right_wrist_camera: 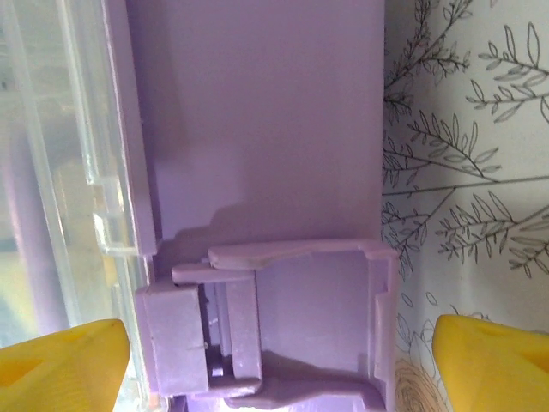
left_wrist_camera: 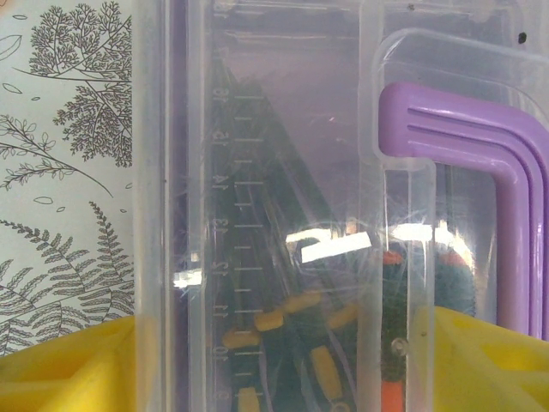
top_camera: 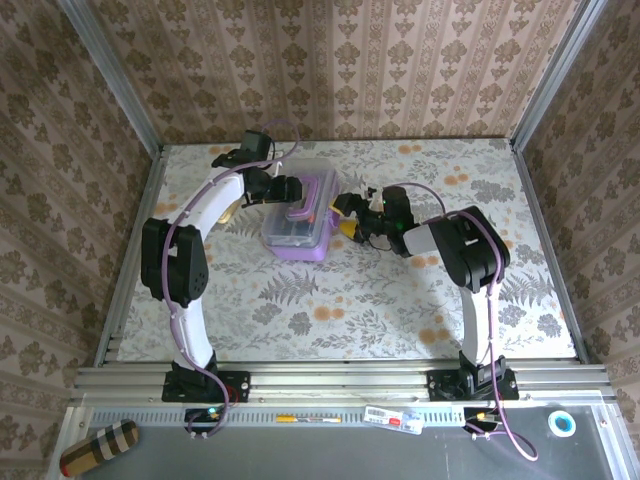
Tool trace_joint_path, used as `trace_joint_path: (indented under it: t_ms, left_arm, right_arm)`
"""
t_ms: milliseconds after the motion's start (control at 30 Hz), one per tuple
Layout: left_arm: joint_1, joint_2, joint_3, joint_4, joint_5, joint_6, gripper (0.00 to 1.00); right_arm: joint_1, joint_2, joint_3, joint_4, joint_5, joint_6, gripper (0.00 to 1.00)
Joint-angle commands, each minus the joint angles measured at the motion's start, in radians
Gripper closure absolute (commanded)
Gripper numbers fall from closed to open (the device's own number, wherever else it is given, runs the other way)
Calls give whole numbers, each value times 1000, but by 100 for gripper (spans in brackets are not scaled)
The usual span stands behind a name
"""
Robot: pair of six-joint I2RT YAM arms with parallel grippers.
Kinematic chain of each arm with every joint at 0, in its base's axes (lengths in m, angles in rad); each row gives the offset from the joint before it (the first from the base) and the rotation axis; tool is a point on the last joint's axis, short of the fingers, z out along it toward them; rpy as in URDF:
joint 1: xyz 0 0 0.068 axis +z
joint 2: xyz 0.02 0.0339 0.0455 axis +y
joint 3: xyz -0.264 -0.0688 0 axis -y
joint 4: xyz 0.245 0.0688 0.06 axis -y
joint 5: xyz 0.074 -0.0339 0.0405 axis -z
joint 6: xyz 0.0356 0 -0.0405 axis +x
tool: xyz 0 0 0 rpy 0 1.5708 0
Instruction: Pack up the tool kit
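The tool kit's purple case [top_camera: 296, 238] sits mid-table with its clear lid [left_wrist_camera: 283, 154] down and its purple handle [top_camera: 316, 195] on top. Through the lid I see yellow-and-black screwdriver handles [left_wrist_camera: 296, 330] and an orange-tipped one [left_wrist_camera: 391, 390]. My left gripper [top_camera: 283, 189] holds the lid at the case's far left, its yellow fingertips [left_wrist_camera: 60, 369] closed on it; its centre [left_wrist_camera: 274, 373] is over the tools. My right gripper [top_camera: 349, 226] is at the case's right side, open, straddling the purple latch [right_wrist_camera: 257, 326] with its centre [right_wrist_camera: 279, 365] on it and neither pad visibly touching.
A flowered cloth [top_camera: 400, 300] covers the table, which is fenced by metal rails [top_camera: 340, 378] and papered walls. On the grey shelf in front lie a striped cylinder [top_camera: 100, 446] and a tape roll [top_camera: 564, 425]. Open cloth lies in front of the case.
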Motion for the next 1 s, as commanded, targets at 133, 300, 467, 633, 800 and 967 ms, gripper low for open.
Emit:
trace_joint_path:
  t_ms: [133, 300, 467, 633, 800, 967]
  left_arm:
    - [-6, 94, -72, -59, 58, 4, 41]
    - [-6, 95, -71, -59, 56, 4, 41]
    - [-8, 98, -68, -61, 56, 2, 41]
    - [-10, 95, -70, -63, 49, 4, 41]
    - [-15, 99, -69, -62, 51, 5, 41]
    - [-16, 100, -70, -63, 49, 7, 41]
  right_arm:
    - [13, 58, 15, 244, 14, 163, 6]
    - [15, 33, -16, 279, -3, 181, 6]
    - [13, 19, -45, 327, -19, 199, 7]
    - [3, 10, -77, 366, -17, 213, 7]
    - [-7, 22, -64, 452, -28, 289, 8]
    - [-12, -9, -67, 417, -30, 258, 8]
